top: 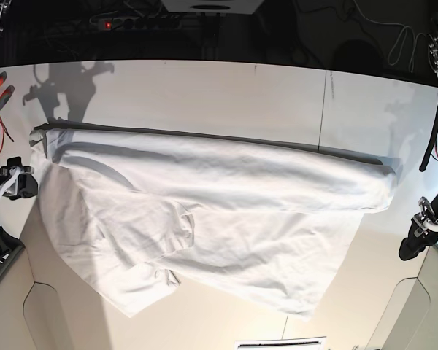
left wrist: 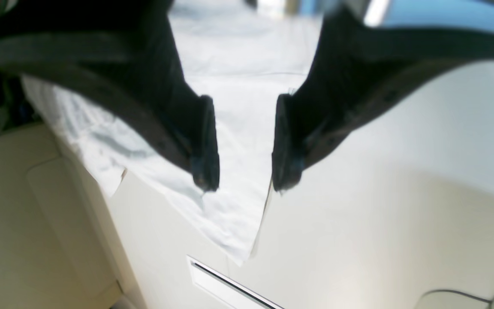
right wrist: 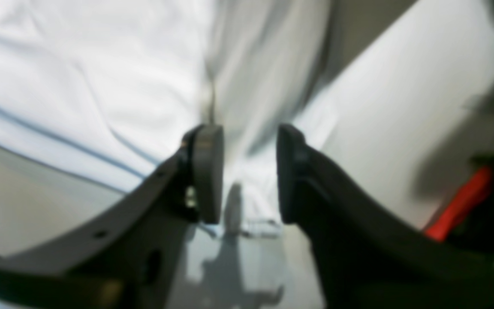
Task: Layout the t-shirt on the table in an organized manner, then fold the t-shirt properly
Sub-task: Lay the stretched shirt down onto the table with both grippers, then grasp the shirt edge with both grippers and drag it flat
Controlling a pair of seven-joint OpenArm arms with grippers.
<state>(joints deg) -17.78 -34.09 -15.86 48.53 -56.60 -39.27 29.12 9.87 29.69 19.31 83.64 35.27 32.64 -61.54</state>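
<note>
Presently, item one: the t-shirt (top: 212,219), white and wrinkled, lying crosswise over the table (top: 204,91). One long fold runs from the left of the base view to the right, its doubled edge on the far side. The nearer half is untidy; a loose flap sags toward the front edge of the table, and both near corners lie short of it. A sleeve or bunched patch shows near the middle left; which of the two cannot be told.

Item two: the left gripper (left wrist: 245,171), jaws apart, nothing between them. It sits above bare table, to the right of the cloth in the base view, apart from the fabric as far as the blur allows.

Item three: the right gripper (right wrist: 249,180), jaws likewise apart and empty. Cloth lies beyond and below it; contact cannot be told, the view being smeared.

In the base view both arms sit at the outer edges, well clear of the shirt's middle.

Progress, by judgement: the laying-out looks partly done, and a first lengthwise fold seems to be in place, though slack and skewed. Left to do: smooth the near flap, square the edges, bring the sleeves in, then make the crosswise folds. The shirt is not yet a neat packet.
</note>
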